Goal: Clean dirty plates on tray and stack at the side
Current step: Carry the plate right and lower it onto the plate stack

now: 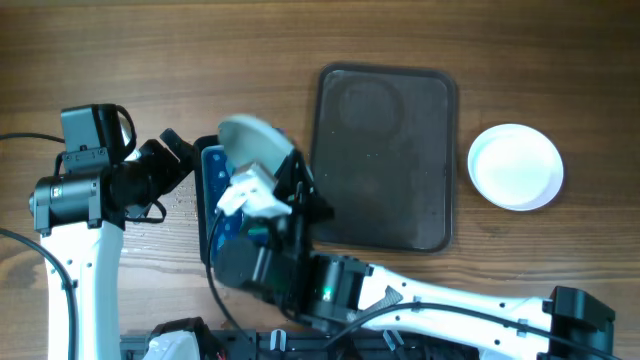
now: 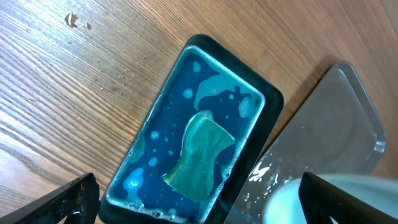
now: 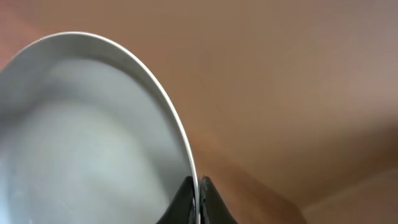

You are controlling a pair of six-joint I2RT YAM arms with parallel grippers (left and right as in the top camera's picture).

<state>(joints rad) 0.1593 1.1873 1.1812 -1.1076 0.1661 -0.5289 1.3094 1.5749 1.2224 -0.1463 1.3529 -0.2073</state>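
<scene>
My right gripper (image 3: 198, 185) is shut on the rim of a white plate (image 3: 81, 124). In the overhead view that plate (image 1: 252, 142) hangs tilted above the small black tray of blue liquid (image 1: 212, 185). The plate's bluish edge (image 2: 283, 205) shows low in the left wrist view. My left gripper (image 2: 199, 202) stands wide open just left of the black tray (image 2: 273, 102), nothing between its fingers (image 2: 68, 202). A green sponge (image 2: 200, 155) lies in the blue liquid. The dark brown tray (image 1: 382, 160) holds no plates. A white plate sits to its right.
The left arm (image 1: 80, 190) stands at the table's left, and the right arm (image 1: 420, 300) reaches in along the front edge. Wet drops lie on the large tray's corner (image 2: 336, 124) beside the black tray. Bare wood runs along the back.
</scene>
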